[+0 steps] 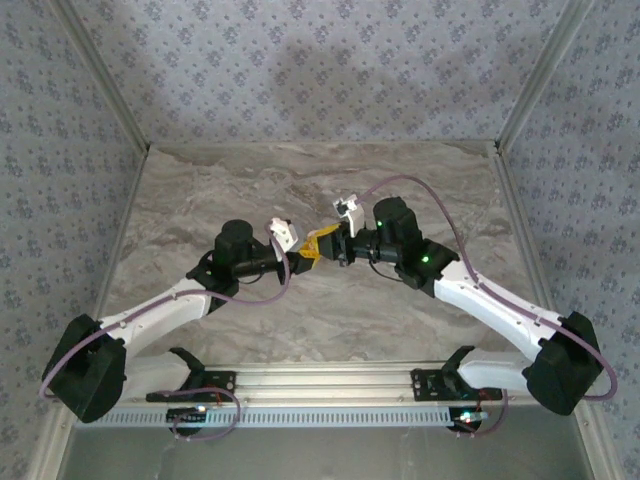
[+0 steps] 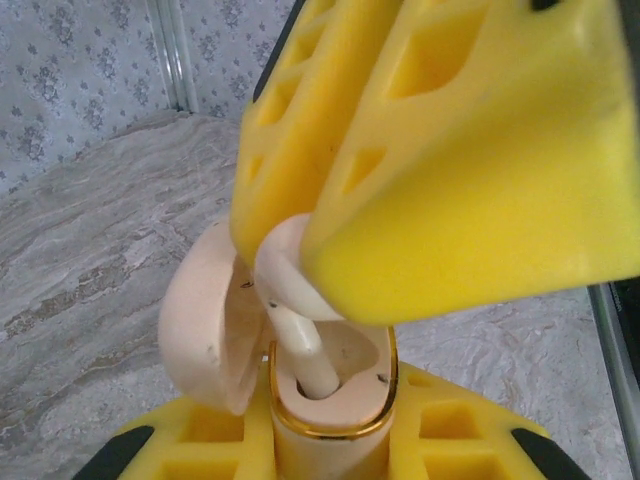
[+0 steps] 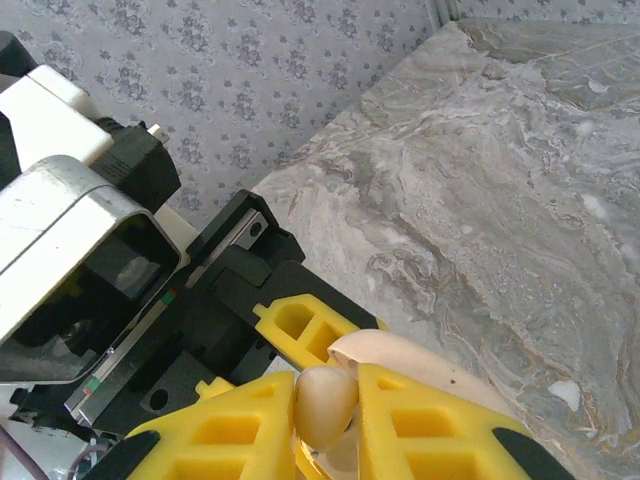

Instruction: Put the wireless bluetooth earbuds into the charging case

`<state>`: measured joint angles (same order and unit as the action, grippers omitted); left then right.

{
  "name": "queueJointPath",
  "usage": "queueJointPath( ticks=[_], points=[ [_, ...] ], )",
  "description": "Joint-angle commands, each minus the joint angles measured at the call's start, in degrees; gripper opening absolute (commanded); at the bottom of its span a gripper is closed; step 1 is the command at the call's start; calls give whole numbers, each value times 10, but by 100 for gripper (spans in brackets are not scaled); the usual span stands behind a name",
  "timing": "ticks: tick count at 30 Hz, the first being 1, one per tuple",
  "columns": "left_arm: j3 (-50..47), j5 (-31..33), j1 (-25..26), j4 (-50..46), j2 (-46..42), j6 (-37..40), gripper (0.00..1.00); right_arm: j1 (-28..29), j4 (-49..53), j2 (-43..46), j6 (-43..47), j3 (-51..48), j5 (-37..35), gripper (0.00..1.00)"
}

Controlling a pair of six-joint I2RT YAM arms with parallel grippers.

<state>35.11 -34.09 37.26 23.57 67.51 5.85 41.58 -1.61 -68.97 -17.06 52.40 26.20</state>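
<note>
Veined marble tabletop (image 1: 300,190), floral grey walls (image 1: 300,60); charging case (image 2: 335,405) held above

1. Two arms: the left arm (image 1: 165,305) at the lower left of the top view, and the right arm (image 1: 495,300) at the lower right.
2. Two grippers: the left gripper (image 1: 297,262) and the right gripper (image 1: 328,246), both near the centre of that frame.
3. Four yellow fingers (image 2: 480,160) in the left wrist view: two across the top, two along the bottom edge.
4. One case (image 2: 335,405) at lower centre, with one open lid (image 2: 205,325) to its left.
5. One earbud (image 2: 295,285), in the middle of the same frame.
6. Two white wrist cameras (image 1: 280,232), just above the frame's centre in the top view.
7. One marble table (image 1: 300,180).
8. Three patterned walls (image 1: 300,70): one each at top, left and right.
</note>
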Motion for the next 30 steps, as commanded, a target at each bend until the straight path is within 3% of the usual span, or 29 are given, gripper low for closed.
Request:
queueJointPath(
  ticks=[1, 15, 30],
  points=[
    [35, -19, -3, 72, -21, -13, 18, 3, 50, 2, 33, -12, 58, 23],
    [46, -58, -5, 63, -24, -19, 18, -43, 159, -16, 149, 38, 124, 26],
    [58, -66, -5, 39, -19, -13, 19, -41, 173, -29, 168, 77, 111, 31]
  ],
)
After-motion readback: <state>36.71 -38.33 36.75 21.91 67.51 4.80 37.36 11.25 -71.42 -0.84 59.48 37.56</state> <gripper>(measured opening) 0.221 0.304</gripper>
